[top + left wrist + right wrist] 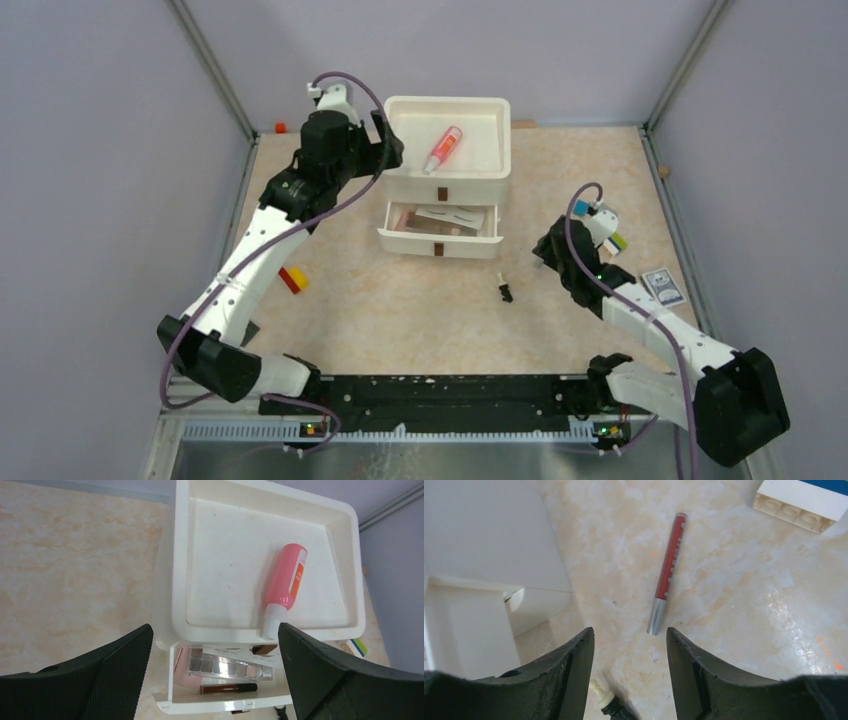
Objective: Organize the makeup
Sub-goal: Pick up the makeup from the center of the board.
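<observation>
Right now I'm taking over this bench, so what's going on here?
Two arms are sorting makeup. The left end effector hangs open above the white organizer's top tray, where the pink spray bottle lies. The drawer below stands open with a palette inside. The right end effector, open and empty, hovers near a red silver-tipped stick on the table.

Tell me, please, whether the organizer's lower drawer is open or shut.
Open: the lower drawer juts out in front of the white organizer, its eyebrow card exposed.
</observation>
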Robot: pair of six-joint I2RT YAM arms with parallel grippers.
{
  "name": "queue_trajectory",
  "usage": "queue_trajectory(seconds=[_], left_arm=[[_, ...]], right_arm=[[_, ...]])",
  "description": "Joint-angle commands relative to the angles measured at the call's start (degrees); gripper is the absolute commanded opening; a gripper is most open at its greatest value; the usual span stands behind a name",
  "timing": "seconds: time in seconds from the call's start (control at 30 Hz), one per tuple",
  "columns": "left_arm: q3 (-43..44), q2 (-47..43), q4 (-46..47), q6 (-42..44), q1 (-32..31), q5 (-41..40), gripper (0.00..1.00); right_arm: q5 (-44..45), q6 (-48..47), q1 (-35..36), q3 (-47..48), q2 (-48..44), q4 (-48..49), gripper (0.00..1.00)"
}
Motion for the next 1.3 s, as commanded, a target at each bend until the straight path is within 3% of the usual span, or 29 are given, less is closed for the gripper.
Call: queue_trajectory(seconds=[0.0, 0.17, 0.4, 0.6, 0.9, 1.27], left_arm=[[4.3, -3.6, -9.4, -8.5, 0.0, -0.5, 0.99], [5.3, -6.9, -15.8, -18.7, -0.1, -1.7, 0.99], [11.5, -7.6, -27.5, -27.9, -1.8, -4.7, 0.99], [11.4, -8.7, -29.1, -28.5, -2.3, -4.7, 0.99], [13.6, -9.1, -31.5, -30.4, -2.4, -11.6, 0.99], [13.4, -11.4, -28.1, -31.0, -2.4, -17.9, 0.99]], right_arm=[[-5.1, 1.3, -4.5, 4.2, 4.0, -3.2, 0.55], [-10.6, 0.4, -9.7, 6.2, 11.5, -0.5, 0.59], [-11.7, -2.3, -12.2, 11.5, 20.7, -1.4, 0.60], [-10.9, -2.5, -12.3, 13.8, 24.6, -1.4, 0.60], [-8.6, -1.3, -12.2, 20.5, 35.4, -8.1, 0.61], [-6.6, -2.6, -12.2, 24.3, 42.5, -9.1, 0.61]])
